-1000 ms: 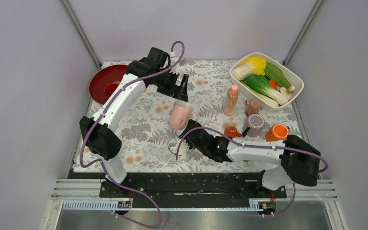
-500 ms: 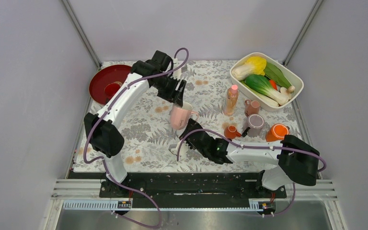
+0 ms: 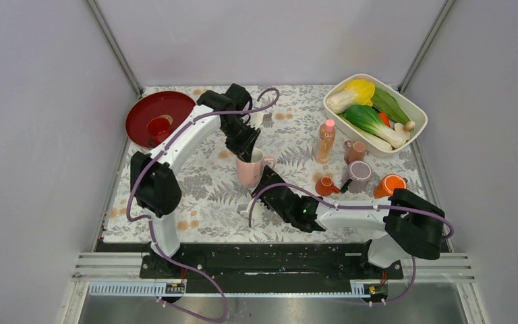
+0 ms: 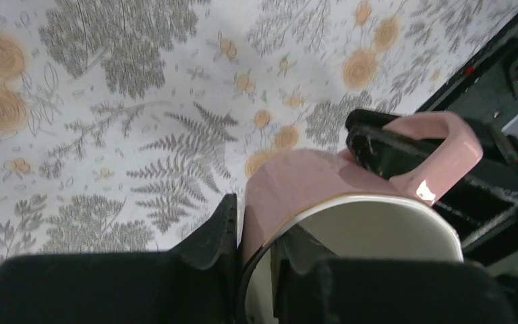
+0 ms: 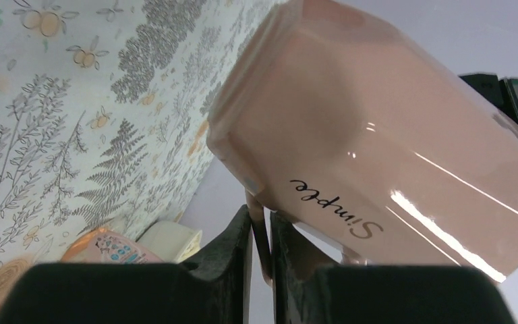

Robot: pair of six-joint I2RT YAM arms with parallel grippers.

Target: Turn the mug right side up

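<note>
top external: left tool [image 3: 247, 152] now down, pinching mug [image 3: 248, 173] rim; right tool [image 5: 260, 219] grips hdl [image 4: 448, 145].

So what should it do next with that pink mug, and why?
Probably ease the mug down until its base sits flat. Its mouth already faces up, the left hand pinches the rim and the right hand the handle, but it looks tilted.

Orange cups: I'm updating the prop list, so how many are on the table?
2. A small orange cup sits in front of the bottle; a larger orange cup sits right of the greyish-mauve mug. More may be hidden.
</note>
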